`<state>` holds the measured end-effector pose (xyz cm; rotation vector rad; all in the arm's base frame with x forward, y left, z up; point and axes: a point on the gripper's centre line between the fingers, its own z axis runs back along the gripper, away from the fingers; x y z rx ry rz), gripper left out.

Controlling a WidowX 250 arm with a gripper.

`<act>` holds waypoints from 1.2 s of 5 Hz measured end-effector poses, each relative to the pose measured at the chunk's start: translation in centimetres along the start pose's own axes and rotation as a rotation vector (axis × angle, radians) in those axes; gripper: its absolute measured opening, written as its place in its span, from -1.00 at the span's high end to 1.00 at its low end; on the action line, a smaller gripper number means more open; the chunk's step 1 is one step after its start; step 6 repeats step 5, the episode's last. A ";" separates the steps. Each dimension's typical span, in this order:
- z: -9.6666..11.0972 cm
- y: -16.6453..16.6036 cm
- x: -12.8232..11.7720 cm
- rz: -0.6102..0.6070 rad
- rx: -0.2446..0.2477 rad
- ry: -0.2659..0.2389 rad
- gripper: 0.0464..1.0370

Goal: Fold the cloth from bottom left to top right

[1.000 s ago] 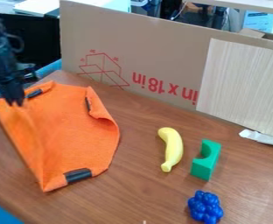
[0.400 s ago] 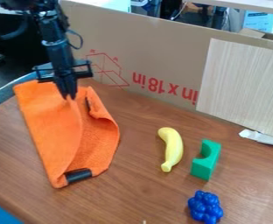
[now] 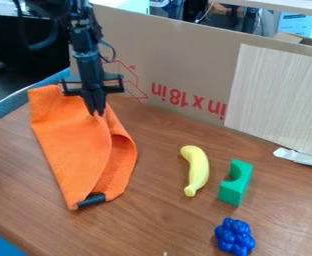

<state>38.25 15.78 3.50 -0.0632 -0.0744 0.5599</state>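
Your cloth (image 3: pixel 68 140) looks matt, soft and slightly fuzzy. You have a bench (image 3: pixel 165 210) of wood-grain brown with a faint sheen, a smooth plastic-looking banana (image 3: pixel 198 170), a smooth green block (image 3: pixel 235 185) and glossy, knobbly blue grapes (image 3: pixel 235 237). Behind them, you see matt brown cardboard (image 3: pixel 185 65) and a pale, finely streaked wood-look panel (image 3: pixel 275 95).

Yellow toy banana (image 3: pixel 198 171) is lying on brown table (image 3: pixel 159 210). Green block (image 3: pixel 236 190) is standing near it, its curved notch facing the banana. Knobbly blue cluster (image 3: pixel 235 237) is sitting nearer the camera. Behind, cardboard sheet (image 3: pixel 185 60) with red markings is standing upright; pale wood-grain panel (image 3: pixel 279 95) is covering its right part. White strip (image 3: pixel 301 158) is lying at the panel's foot.
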 end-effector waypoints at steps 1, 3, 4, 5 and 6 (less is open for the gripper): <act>-0.8 -0.2 0.0 -0.021 0.002 0.010 0.65; -0.9 -1.2 -1.4 -0.016 -0.075 0.049 -0.47; 2.1 -1.1 -1.6 -0.053 -0.159 -0.016 -0.92; 6.2 0.8 -2.4 -0.085 -0.233 -0.068 -0.93; 6.2 0.8 -2.4 -0.085 -0.233 -0.068 -0.93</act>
